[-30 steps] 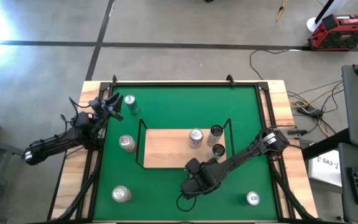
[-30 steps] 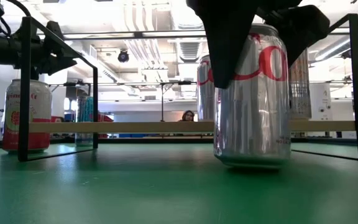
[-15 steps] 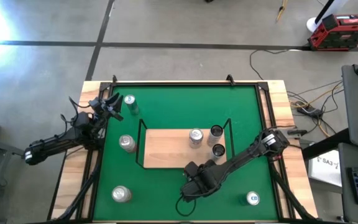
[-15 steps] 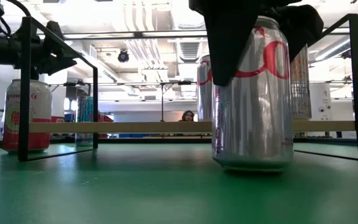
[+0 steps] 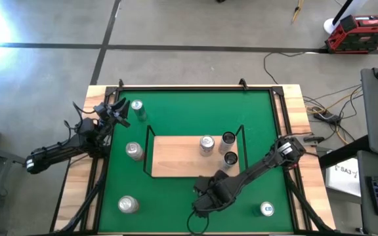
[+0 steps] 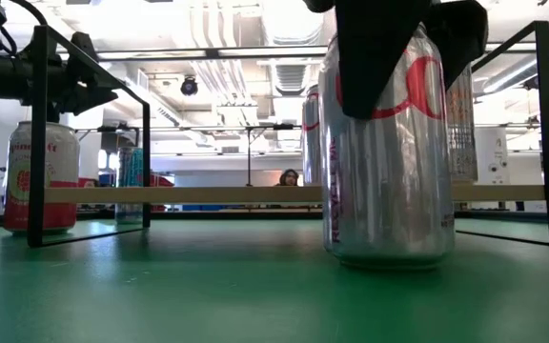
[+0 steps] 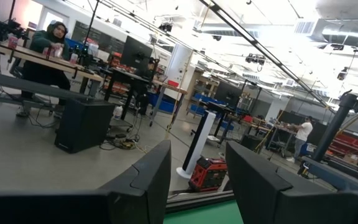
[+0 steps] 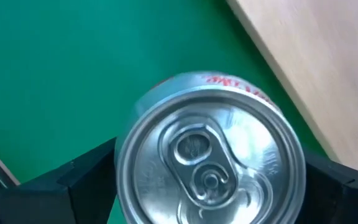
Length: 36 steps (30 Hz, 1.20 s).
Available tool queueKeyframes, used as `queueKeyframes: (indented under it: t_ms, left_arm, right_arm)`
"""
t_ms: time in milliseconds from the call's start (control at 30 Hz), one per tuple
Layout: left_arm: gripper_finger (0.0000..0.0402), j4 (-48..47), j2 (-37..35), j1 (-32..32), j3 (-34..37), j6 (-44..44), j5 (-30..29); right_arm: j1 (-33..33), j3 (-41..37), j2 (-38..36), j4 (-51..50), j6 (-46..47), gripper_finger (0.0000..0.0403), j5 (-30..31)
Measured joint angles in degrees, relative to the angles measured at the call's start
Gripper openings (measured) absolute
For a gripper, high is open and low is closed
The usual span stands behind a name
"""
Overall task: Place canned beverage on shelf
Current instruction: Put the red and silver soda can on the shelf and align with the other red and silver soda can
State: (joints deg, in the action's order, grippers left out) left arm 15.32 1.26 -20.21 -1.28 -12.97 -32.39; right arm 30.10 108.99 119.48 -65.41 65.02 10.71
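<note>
Bench (image 5: 254,105): green felt top, flat and matte, framed by pale wood strips at the sides; open felt lies all round the shelf.
Shelf (image 5: 176,157): rectangular light-wood board, smooth grain, edged by a thin black wire rail; its left half is bare.
Right arm: dark and jointed, slanting from the bench's right side down toward the near edge of the shelf.
Left arm: dark, waiting over the bench's left edge, well apart from the shelf.
Right claw (image 5: 210,195): set astride the silver can from above; whether it pinches the can or merely flanks it cannot be told.
Left claw (image 5: 119,111): part open, with a wide gap showing in its own wrist view; it pinches nothing.
Silver can (image 6: 384,171): upright ribless cylinder, brushed metal with red lettering, pull-tab lid up (image 8: 210,155); it stands on the green felt just beside the shelf's near edge, not on the board. From above the claw hides it.
Shelf cans (image 5: 206,144): three upright, clustered on the board's right half; two show dark tops.
Loose cans (image 5: 134,151): four on the felt, left of the shelf, at the far left, the near left and the near right, all well apart.
Red-and-white can (image 6: 42,176): seen at bench height, partly behind a black rail post.
Room beyond: a seated person at a desk, small and indistinct.
</note>
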Motion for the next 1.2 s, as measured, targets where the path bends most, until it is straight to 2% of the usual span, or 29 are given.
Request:
queueKeyframes:
  t_ms: [367, 533, 900, 1200]
  left_arm:
    - [0.0137, 0.01, -0.02, 0.00, 0.00, -0.02, -0.01]
    - [0.0137, -0.01, -0.01, 0.00, 0.00, -0.01, -0.01]
    - [0.0137, 0.00, 0.00, 0.00, 0.00, 0.00, -0.01]
    - [0.0137, 0.01, -0.02, 0.00, 0.00, -0.02, -0.01]
  right_arm:
    - [0.43, 0.00, -0.56, -0.58, -4.80, 0.0348, -0.53]
    - [0.42, 0.01, -2.50, -1.57, -10.69, 0.0348, -0.66]
    - [1.04, 0.02, -3.08, -1.52, -16.82, 0.0347, -0.25]
    - [1.02, 0.02, -3.08, -0.71, -17.04, 0.0343, -0.23]
